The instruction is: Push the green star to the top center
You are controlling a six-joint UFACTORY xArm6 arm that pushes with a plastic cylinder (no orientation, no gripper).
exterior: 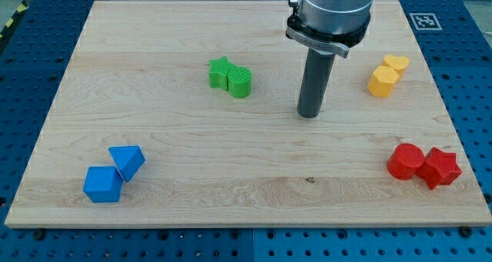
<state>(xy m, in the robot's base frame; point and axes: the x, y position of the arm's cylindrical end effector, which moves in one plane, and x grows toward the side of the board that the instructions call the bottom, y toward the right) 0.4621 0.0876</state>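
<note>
The green star (221,72) lies on the wooden board (177,154), left of centre in the upper half. A second green block (241,82), rounded in shape, touches its right side. My tip (309,114) stands on the board to the right of both green blocks, slightly lower than them, with a clear gap of bare wood between. The rod rises from it to the arm's grey body at the view's top.
A blue cube (103,184) and a blue triangular block (127,161) sit at the lower left. A yellow hexagon (383,81) and a yellow heart (397,64) sit at the upper right. A red cylinder (405,160) and a red star-like block (440,167) sit at the lower right.
</note>
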